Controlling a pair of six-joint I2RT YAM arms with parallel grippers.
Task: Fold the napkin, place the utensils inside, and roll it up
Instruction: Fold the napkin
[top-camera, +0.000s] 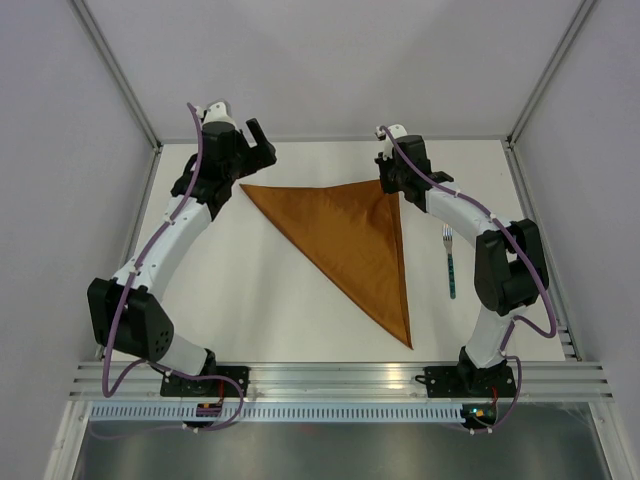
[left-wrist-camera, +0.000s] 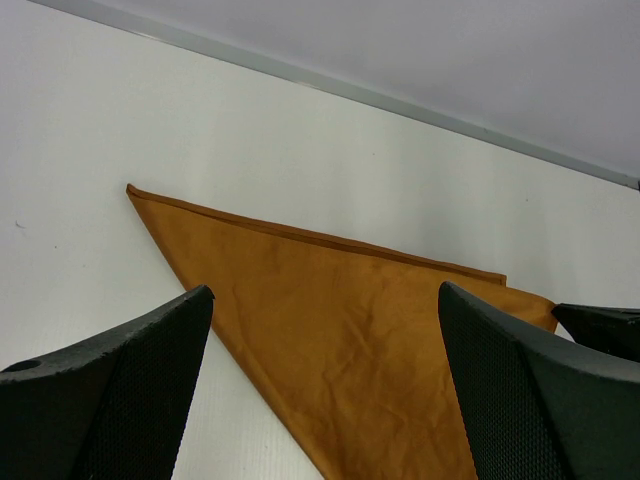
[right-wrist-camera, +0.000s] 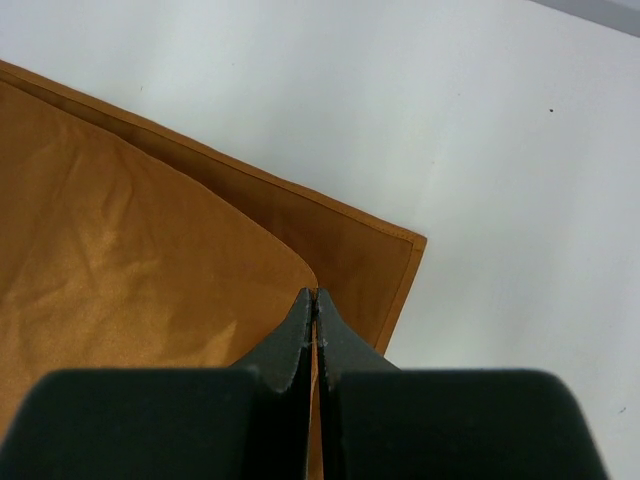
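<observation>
Left fingers (top-camera: 261, 137) spread wide, nothing between them. Napkin (top-camera: 350, 240) is folded into a triangle, its upper layer's far right corner held up off the counter (top-camera: 270, 290), its left point just ahead of them. Right fingers (right-wrist-camera: 316, 305) pressed together, tips pinching that raised corner. Fork (top-camera: 450, 262) lies nearer than the right fingers, clear of the napkin.

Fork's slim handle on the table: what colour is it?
Dark teal; the small silver-tined fork shows best in the top external view.
</observation>
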